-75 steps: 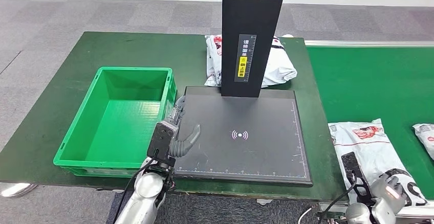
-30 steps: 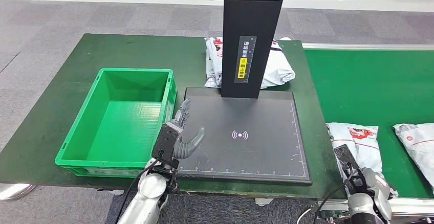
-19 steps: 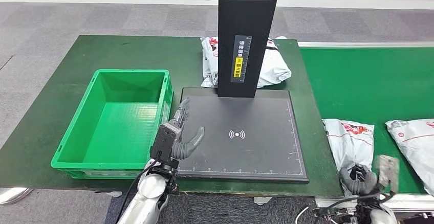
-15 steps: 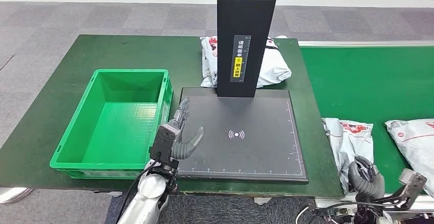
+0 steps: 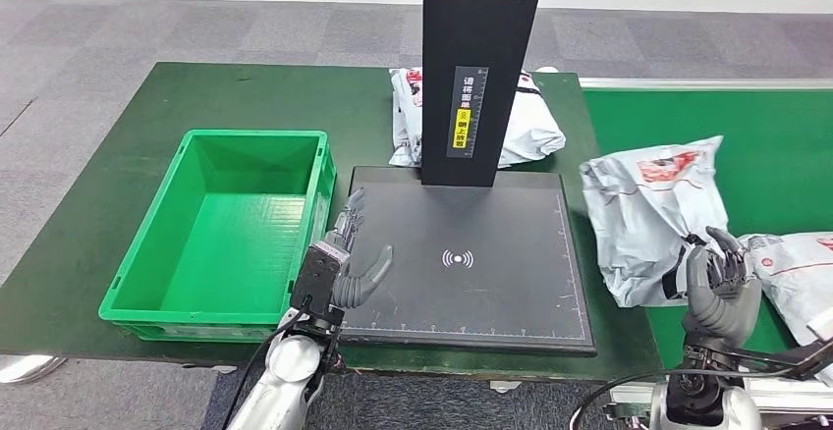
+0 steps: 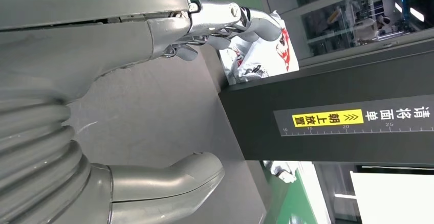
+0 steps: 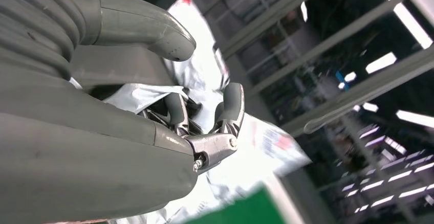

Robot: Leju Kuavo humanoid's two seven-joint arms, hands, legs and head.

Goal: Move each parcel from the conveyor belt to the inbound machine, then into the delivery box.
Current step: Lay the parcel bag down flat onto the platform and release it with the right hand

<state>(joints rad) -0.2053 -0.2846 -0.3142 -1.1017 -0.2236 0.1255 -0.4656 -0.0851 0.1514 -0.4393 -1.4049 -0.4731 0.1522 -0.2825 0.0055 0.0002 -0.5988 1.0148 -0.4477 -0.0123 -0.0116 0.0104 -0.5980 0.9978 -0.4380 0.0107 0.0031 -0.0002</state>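
Observation:
My right hand point(image 5: 719, 288) grips a white plastic parcel point(image 5: 648, 211) by its lower edge and holds it up above the gap between the conveyor belt point(image 5: 717, 145) and the black inbound machine plate point(image 5: 472, 263). The right wrist view has the fingers point(image 7: 225, 116) curled into the parcel point(image 7: 204, 70). My left hand point(image 5: 339, 258) rests open on the plate's left edge, beside the green delivery box point(image 5: 211, 297). A second parcel point(image 5: 801, 268) lies on the belt at the far right. Another parcel point(image 5: 530, 126) lies behind the machine's black post point(image 5: 476, 67).
The green table point(image 5: 147, 135) carries the box and the machine. The post rises over the plate's far edge. The left wrist view looks along the plate to the post point(image 6: 327, 106) and the parcel point(image 6: 261, 55) behind it.
My right hand has closed on the parcel and lifted it off the belt, up and toward the machine. The second parcel has come further along the belt. My left hand has stayed put.

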